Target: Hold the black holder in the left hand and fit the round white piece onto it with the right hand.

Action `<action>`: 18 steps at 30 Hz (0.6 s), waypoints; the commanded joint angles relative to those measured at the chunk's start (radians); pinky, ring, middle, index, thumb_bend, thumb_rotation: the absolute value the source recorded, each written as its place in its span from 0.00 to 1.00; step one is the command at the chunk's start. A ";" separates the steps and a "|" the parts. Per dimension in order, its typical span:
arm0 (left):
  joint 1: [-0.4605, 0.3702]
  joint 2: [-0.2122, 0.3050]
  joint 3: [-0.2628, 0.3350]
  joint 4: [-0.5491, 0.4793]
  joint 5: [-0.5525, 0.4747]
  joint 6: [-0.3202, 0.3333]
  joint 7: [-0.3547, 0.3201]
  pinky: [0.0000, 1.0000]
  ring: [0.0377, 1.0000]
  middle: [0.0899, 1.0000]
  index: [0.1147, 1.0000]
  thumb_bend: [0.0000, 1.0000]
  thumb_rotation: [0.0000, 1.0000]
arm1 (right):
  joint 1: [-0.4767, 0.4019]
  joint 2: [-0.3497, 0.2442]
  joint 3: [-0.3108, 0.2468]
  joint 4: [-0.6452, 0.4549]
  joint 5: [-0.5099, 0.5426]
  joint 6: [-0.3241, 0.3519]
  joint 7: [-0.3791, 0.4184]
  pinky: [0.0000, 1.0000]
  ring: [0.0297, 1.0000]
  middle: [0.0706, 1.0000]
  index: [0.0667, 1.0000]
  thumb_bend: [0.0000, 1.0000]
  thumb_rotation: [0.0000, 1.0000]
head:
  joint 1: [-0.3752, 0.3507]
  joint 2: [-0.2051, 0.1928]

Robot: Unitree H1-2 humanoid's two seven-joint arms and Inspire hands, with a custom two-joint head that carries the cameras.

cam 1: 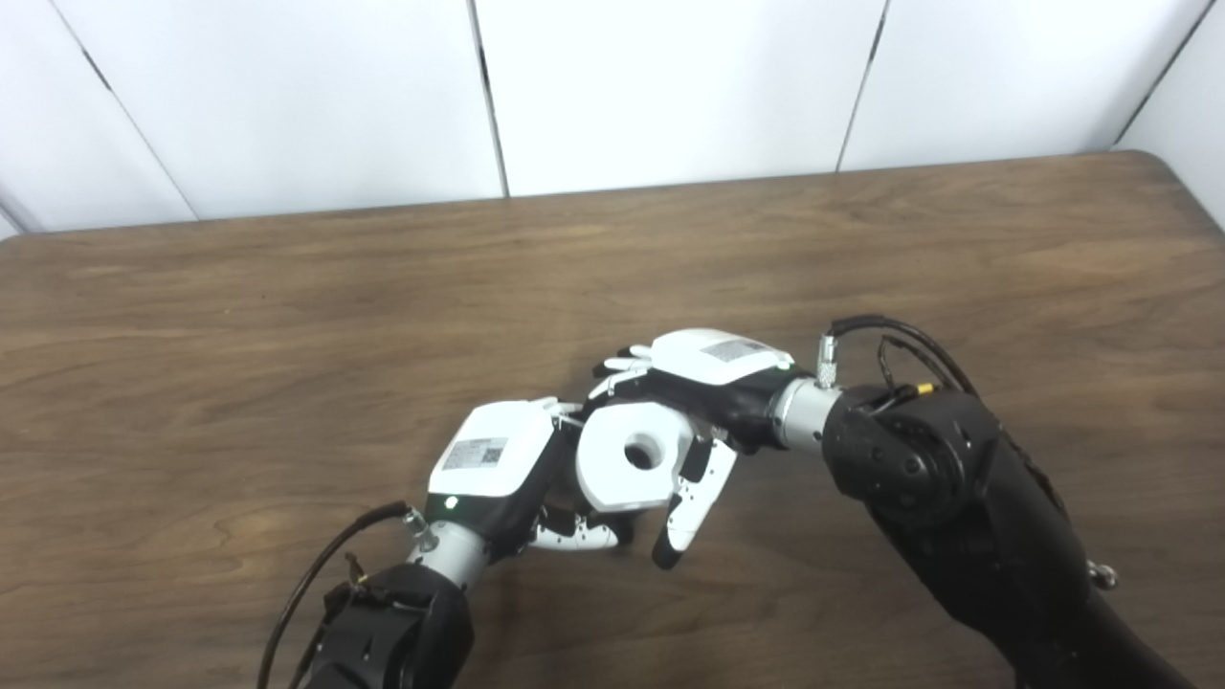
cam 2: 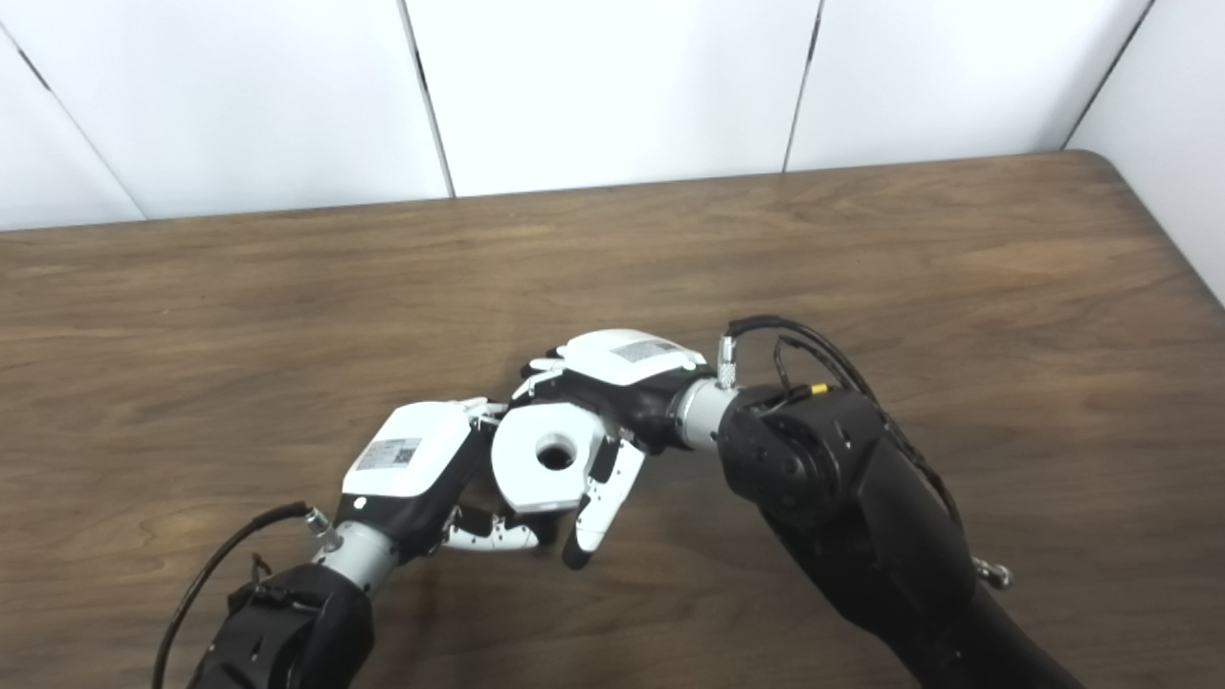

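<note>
Round white piece [cam 1: 634, 456] gripped in right hand [cam 1: 708, 378] fingers, left hand [cam 1: 498, 464] touching it, its grip hidden; wooden table [cam 1: 287, 335]

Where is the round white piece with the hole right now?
The round white piece is near the table's front middle, between the left hand and the right hand, hole facing up.

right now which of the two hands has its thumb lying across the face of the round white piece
The right hand: its thumb hangs down over the front of the round white piece, beside the centre hole. The left hand sits behind the piece's left edge.
</note>
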 commanded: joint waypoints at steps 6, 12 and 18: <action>0.023 -0.002 -0.027 0.053 -0.027 -0.003 -0.075 0.88 0.87 0.82 0.43 0.51 0.07 | -0.023 0.011 -0.018 -0.015 -0.038 0.002 0.029 1.00 1.00 0.95 0.82 1.00 0.37 | 0.000 -0.001; 0.021 -0.003 -0.028 0.054 -0.026 -0.001 -0.080 0.88 0.87 0.82 0.43 0.51 0.07 | -0.024 0.017 -0.039 -0.018 -0.048 0.001 0.053 1.00 1.00 0.95 0.83 1.00 0.36 | 0.002 -0.003; 0.020 -0.004 -0.032 0.055 -0.018 -0.002 -0.081 0.88 0.87 0.82 0.43 0.51 0.07 | -0.017 0.017 -0.045 -0.014 -0.048 0.001 0.050 1.00 1.00 0.95 0.83 1.00 0.37 | 0.002 -0.003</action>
